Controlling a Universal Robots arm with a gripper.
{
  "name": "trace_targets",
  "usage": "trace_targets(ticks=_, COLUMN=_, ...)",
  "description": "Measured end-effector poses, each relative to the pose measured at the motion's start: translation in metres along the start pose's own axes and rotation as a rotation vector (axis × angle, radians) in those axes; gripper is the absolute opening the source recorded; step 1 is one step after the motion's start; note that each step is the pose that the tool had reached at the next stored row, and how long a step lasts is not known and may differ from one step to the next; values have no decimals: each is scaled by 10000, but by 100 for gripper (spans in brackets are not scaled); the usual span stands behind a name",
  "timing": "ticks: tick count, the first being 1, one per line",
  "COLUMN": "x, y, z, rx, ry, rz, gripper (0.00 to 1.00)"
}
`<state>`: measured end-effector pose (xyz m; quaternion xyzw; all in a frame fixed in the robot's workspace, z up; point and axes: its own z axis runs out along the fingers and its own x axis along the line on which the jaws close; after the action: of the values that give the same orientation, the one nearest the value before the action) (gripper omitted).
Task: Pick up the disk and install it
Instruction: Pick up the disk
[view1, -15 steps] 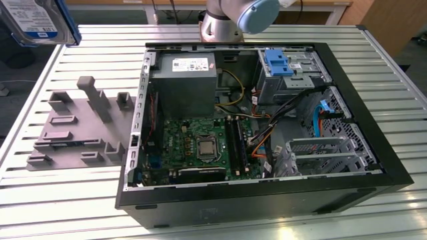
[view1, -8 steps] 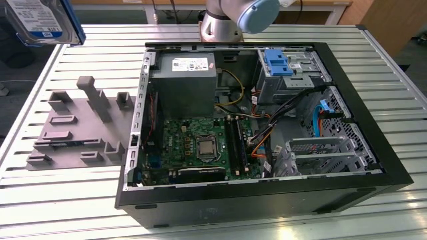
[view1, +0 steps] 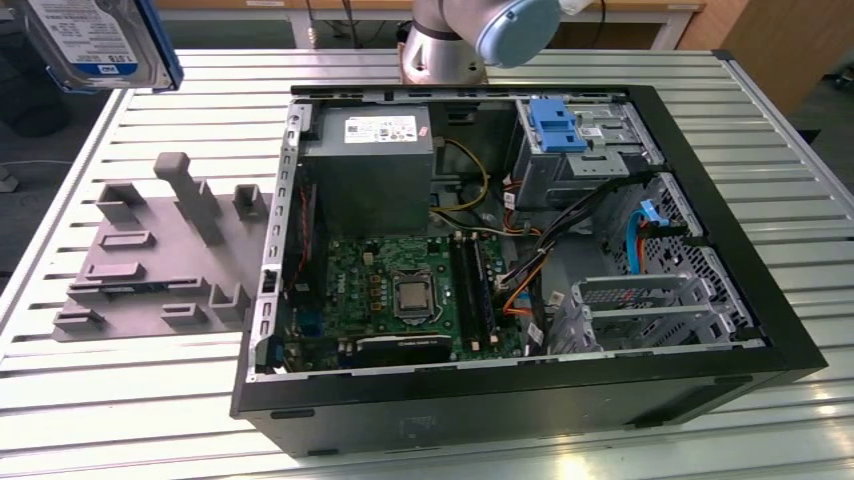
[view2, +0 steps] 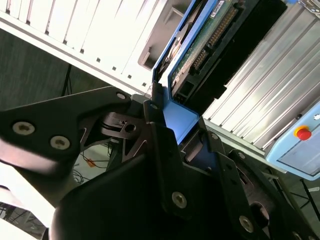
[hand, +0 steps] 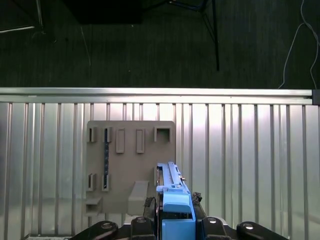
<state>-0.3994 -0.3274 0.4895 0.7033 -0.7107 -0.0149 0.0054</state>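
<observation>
Computer case (view1: 534, 412) on table (view1: 120, 400), holder plate (view1: 127, 270) beside it at the exterior view's left, disk (view1: 87, 40) aloft over plate

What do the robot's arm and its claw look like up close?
The arm is a silvery-grey metal tube with a rounded pale-blue cap on its joint. The gripper in the second wrist view is matte black: flat, angular link plates hinged together, studded with silver screw heads and narrowing to two slim black fingers.
</observation>
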Motion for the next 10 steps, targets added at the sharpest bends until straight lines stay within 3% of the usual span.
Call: trace_targets(ticks=10, x=-2, y=-163, z=-4, rx=0, ry=0, rz=0, gripper=37)
